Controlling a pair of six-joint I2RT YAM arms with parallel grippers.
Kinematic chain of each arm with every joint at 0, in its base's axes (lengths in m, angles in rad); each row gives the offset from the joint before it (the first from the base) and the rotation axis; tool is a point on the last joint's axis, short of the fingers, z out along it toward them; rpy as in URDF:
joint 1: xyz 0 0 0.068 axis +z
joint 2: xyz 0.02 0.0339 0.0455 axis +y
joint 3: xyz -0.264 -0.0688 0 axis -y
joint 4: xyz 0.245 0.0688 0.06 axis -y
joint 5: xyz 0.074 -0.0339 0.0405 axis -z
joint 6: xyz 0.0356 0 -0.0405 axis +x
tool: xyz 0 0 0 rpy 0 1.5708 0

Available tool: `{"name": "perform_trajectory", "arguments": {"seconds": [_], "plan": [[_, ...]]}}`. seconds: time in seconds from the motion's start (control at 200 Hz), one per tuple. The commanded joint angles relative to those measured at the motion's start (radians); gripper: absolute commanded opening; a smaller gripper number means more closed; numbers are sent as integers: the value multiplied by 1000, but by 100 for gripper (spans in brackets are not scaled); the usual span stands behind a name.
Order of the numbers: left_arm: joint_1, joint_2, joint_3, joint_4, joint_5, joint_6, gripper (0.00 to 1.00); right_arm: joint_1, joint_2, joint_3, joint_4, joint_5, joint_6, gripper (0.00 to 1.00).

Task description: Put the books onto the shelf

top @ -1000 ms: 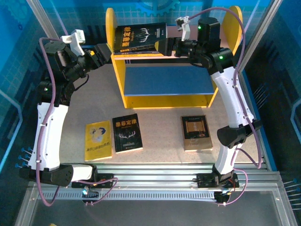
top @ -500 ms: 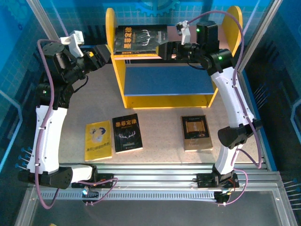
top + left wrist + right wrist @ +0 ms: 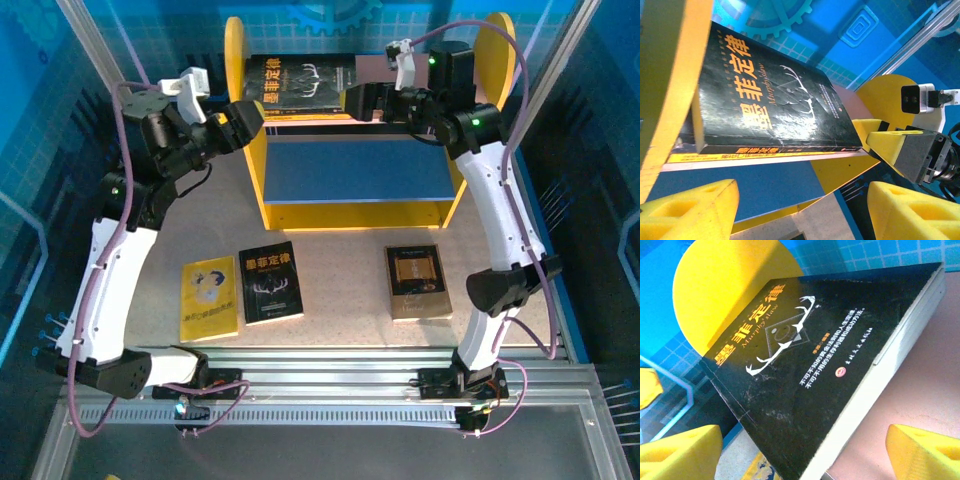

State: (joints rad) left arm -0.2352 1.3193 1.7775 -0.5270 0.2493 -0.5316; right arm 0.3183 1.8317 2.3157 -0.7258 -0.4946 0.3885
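Now shelved: one antler-cover book

Item: black book (image 3: 298,82), flat on the shelf's (image 3: 236,50) pink upper board (image 3: 935,370), just ahead of your right gripper (image 3: 350,100).
Change: its jaws have spread wide and let go (nothing held), so this book looks done.
Left gripper (image 3: 252,116): open, empty, beside the shelf.
Outstanding, well behind both grippers: yellow book (image 3: 209,298), second black book (image 3: 270,281), brown book (image 3: 418,282).

White-and-black arms (image 3: 105,280), purple cables (image 3: 121,150), yellow foam fingers (image 3: 690,210)
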Motion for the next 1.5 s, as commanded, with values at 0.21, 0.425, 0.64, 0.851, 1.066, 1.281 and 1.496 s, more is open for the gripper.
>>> {"name": "perform_trajectory", "arguments": {"seconds": [0.21,0.425,0.64,0.851,1.066,1.281,1.496], "plan": [[-57,79,92,-14,-43,30,70,-16,44,45,76,-80,48,85],[-59,117,119,-18,-44,36,70,-15,64,71,80,-99,52,85],[-61,136,138,-22,-46,39,70,-19,63,73,72,-92,42,84],[-64,152,143,-30,-62,48,70,-20,67,83,82,-106,42,84],[-69,171,161,-40,-71,58,70,-20,70,86,100,-123,48,84],[-68,187,173,-43,-73,61,70,-21,89,110,104,-142,55,84],[-69,201,188,-51,-76,67,70,-21,114,137,110,-161,67,84]]}}
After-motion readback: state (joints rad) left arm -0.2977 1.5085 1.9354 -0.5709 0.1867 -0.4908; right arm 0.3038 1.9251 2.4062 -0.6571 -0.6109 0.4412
